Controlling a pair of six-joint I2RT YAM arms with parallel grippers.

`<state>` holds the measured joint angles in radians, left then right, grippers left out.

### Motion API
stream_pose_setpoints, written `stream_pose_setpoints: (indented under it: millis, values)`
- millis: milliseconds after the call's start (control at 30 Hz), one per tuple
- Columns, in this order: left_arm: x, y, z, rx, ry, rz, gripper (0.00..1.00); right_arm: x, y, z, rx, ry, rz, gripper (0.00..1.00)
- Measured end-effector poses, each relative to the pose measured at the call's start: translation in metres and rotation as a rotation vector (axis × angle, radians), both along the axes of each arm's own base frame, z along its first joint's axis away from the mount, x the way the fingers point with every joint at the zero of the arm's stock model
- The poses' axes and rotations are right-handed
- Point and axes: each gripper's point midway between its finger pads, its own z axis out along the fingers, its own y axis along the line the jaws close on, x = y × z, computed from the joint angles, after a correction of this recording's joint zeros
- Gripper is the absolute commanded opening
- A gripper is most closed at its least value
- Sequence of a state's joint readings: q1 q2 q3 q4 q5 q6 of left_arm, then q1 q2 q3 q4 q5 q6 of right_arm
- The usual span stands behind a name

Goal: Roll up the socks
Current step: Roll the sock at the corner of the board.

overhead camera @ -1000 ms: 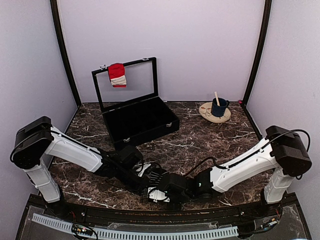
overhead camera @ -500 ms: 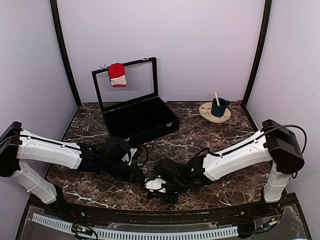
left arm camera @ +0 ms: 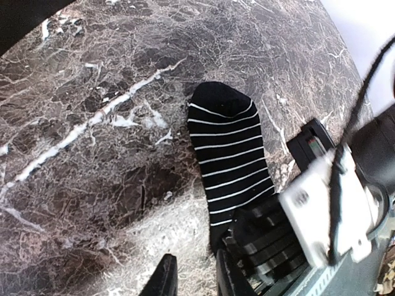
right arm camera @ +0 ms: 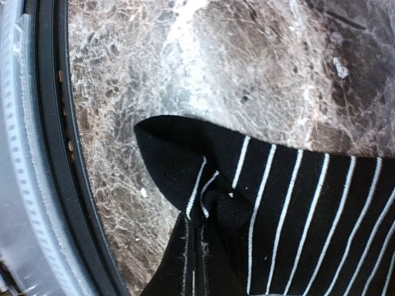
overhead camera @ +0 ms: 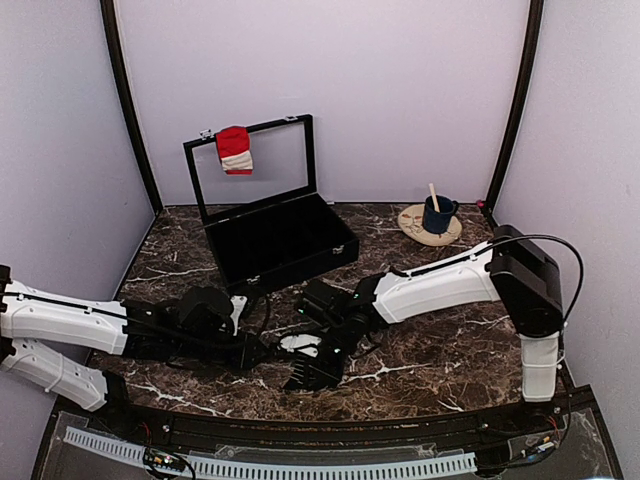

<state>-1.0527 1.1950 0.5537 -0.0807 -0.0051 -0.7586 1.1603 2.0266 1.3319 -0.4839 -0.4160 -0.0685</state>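
Note:
A black sock with thin white stripes [left arm camera: 228, 142] lies flat on the marble table near the front edge. My right gripper [right arm camera: 200, 250] is shut on a bunched fold at one end of it [right arm camera: 296, 203]; in the top view that gripper [overhead camera: 310, 368] sits low at the table's middle front. My left gripper [left arm camera: 194, 280] stands slightly open just beside that same end, with only bare marble between its fingers; the top view shows it [overhead camera: 268, 352] left of the right gripper. A red sock with a white band [overhead camera: 234, 149] hangs over the raised lid of the black case.
The open black case [overhead camera: 280, 240] stands at the back left. A wooden plate [overhead camera: 412, 226] with a blue mug [overhead camera: 437, 214] and a stick in it is at the back right. A black and grey rail [right arm camera: 49, 154] runs along the table's front edge, close to the sock.
My left gripper has opened and its arm has drawn back to the left. The right arm has swung left and farther onto the table, still pinching the striped sock.

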Motion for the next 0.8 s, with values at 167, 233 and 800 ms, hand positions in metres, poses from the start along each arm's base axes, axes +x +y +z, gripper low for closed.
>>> stream_pose_setpoints:
  millis: [167, 233, 800]
  values:
    - [-0.007, 0.002, -0.003, 0.039, -0.053, -0.018, 0.24, -0.002, 0.001, 0.002, -0.01, 0.14, -0.015, 0.0]
    - [-0.013, -0.001, -0.003, 0.045, -0.073, -0.042, 0.24, -0.002, 0.002, 0.003, -0.008, 0.189, -0.023, 0.0]
    - [-0.041, -0.033, -0.003, 0.045, -0.197, -0.31, 0.28, 0.015, 0.005, 0.02, 0.029, 0.446, -0.14, 0.0]
